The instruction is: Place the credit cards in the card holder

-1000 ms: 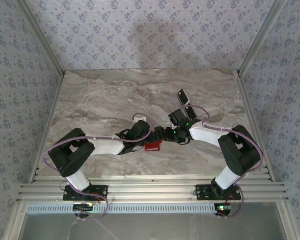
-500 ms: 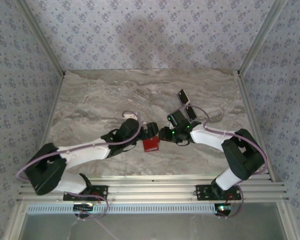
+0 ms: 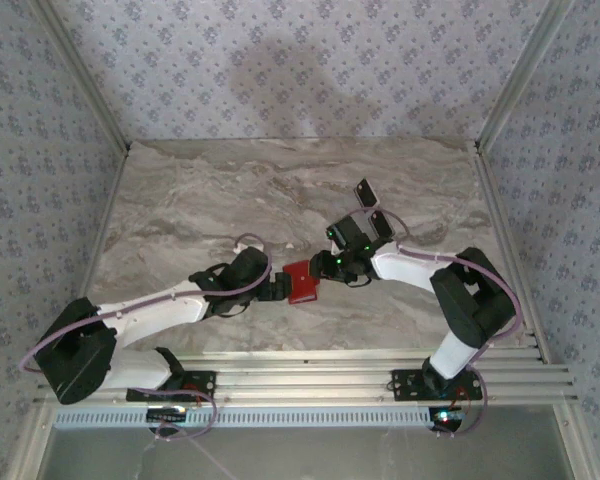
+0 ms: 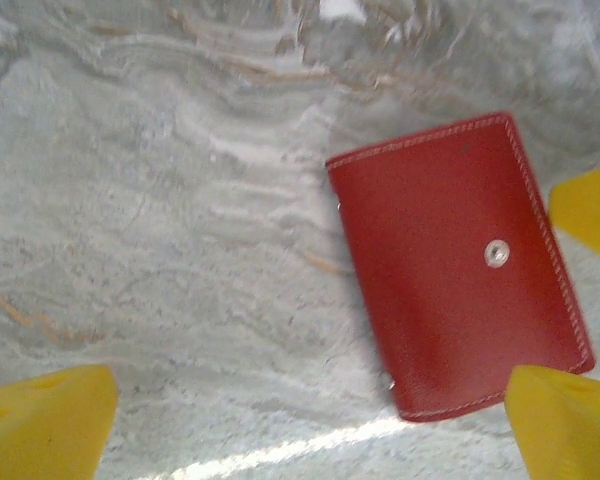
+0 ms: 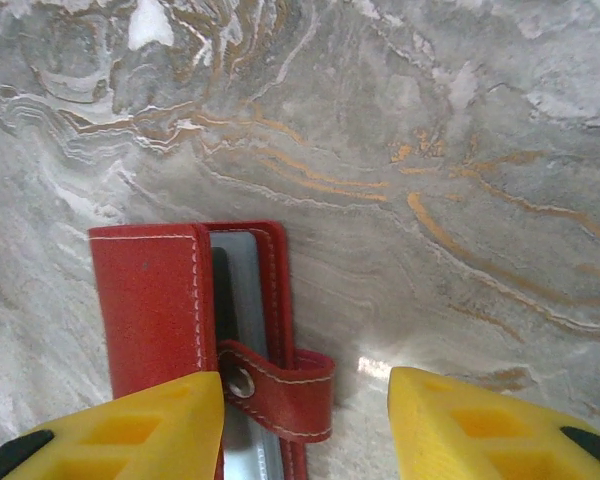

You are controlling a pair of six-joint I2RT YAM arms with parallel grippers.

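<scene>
The card holder lies flat between the left gripper and right gripper — the left gapes wide, the right is part open, both empty. Likely one pins it while the other opens it.

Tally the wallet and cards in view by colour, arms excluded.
Red: 1, the card holder
Black: 2, the far black card and the near black card
Grey: 1, the grey card showing inside the card holder
Total: 4
</scene>
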